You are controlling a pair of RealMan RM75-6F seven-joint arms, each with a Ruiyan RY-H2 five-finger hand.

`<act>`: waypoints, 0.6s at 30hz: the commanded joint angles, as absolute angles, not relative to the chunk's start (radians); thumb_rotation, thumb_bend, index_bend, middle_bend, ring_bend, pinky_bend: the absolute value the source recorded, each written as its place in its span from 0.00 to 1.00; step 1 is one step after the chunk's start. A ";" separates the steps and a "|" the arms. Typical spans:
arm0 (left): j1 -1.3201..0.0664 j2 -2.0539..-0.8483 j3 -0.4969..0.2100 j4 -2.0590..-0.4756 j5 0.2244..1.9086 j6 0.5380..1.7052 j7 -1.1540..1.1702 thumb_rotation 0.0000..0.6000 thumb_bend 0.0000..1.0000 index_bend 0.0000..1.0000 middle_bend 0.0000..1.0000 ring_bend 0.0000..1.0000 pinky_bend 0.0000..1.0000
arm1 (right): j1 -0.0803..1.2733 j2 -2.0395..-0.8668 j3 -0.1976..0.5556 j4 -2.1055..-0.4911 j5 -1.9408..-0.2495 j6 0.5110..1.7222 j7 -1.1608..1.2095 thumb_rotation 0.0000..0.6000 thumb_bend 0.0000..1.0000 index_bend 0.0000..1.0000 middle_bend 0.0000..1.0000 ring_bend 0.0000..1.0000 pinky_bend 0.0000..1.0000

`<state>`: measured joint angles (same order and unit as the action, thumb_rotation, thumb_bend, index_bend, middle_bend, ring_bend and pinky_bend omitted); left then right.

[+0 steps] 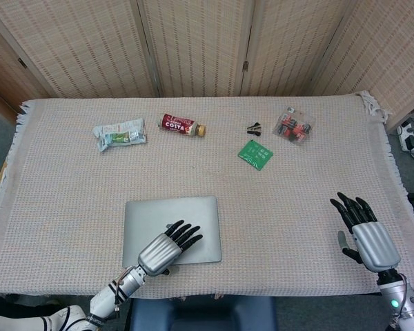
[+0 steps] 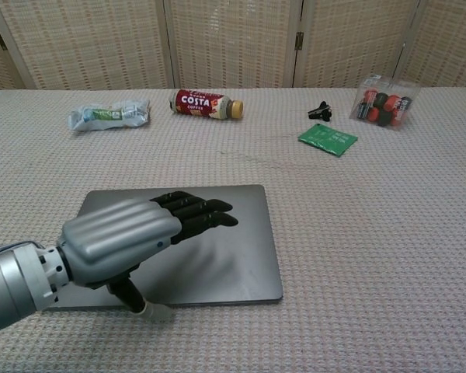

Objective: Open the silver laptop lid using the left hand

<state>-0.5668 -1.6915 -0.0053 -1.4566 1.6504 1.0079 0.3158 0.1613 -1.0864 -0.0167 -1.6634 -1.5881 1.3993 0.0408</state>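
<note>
The silver laptop lies closed and flat near the table's front edge. My left hand hovers over the front middle of the lid, fingers stretched out and apart, palm down. Its thumb points down at the laptop's front edge. It holds nothing. My right hand is at the far right of the table, fingers spread, holding nothing; the chest view does not show it.
At the back lie a crumpled wrapper, a Costa coffee bottle, a black clip, a green packet and a clear bag of small items. A folding screen stands behind the table.
</note>
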 commanded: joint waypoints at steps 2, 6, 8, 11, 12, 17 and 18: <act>-0.566 -1.714 -0.003 -1.426 1.636 1.020 0.308 1.00 0.20 0.00 0.01 0.00 0.00 | 0.161 -1.083 -0.015 -1.665 -1.589 1.399 0.042 1.00 0.67 0.00 0.00 0.08 0.02; -0.567 -1.722 -0.001 -1.407 1.630 1.031 0.303 1.00 0.20 0.00 0.01 0.00 0.00 | 0.159 -1.081 -0.015 -1.667 -1.591 1.401 0.042 1.00 0.67 0.00 0.00 0.08 0.02; -0.567 -1.723 0.000 -1.400 1.624 1.033 0.301 1.00 0.20 0.00 0.01 0.00 0.00 | 0.158 -1.080 -0.014 -1.667 -1.588 1.399 0.042 1.00 0.67 0.00 0.00 0.08 0.02; -0.566 -1.723 0.003 -1.393 1.617 1.038 0.296 1.00 0.20 0.00 0.01 0.00 0.00 | 0.157 -1.079 -0.013 -1.668 -1.586 1.398 0.041 1.00 0.67 0.00 0.00 0.08 0.02; -0.565 -1.723 0.004 -1.392 1.615 1.040 0.294 1.00 0.20 0.00 0.01 0.00 0.00 | 0.157 -1.079 -0.013 -1.668 -1.587 1.398 0.041 1.00 0.66 0.00 0.00 0.08 0.02; -0.563 -1.722 0.011 -1.382 1.612 1.051 0.284 1.00 0.23 0.00 0.01 0.00 0.00 | 0.156 -1.080 -0.013 -1.669 -1.586 1.394 0.038 1.00 0.67 0.00 0.00 0.08 0.02; -0.563 -1.722 0.013 -1.378 1.612 1.053 0.283 1.00 0.24 0.00 0.01 0.00 0.00 | 0.156 -1.081 -0.013 -1.669 -1.586 1.394 0.038 1.00 0.67 0.00 0.00 0.08 0.02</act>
<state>-0.5631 -1.7221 0.0127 -1.3788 1.6122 1.0522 0.2835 0.1557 -1.0811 -0.0128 -1.6690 -1.5861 1.3936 0.0379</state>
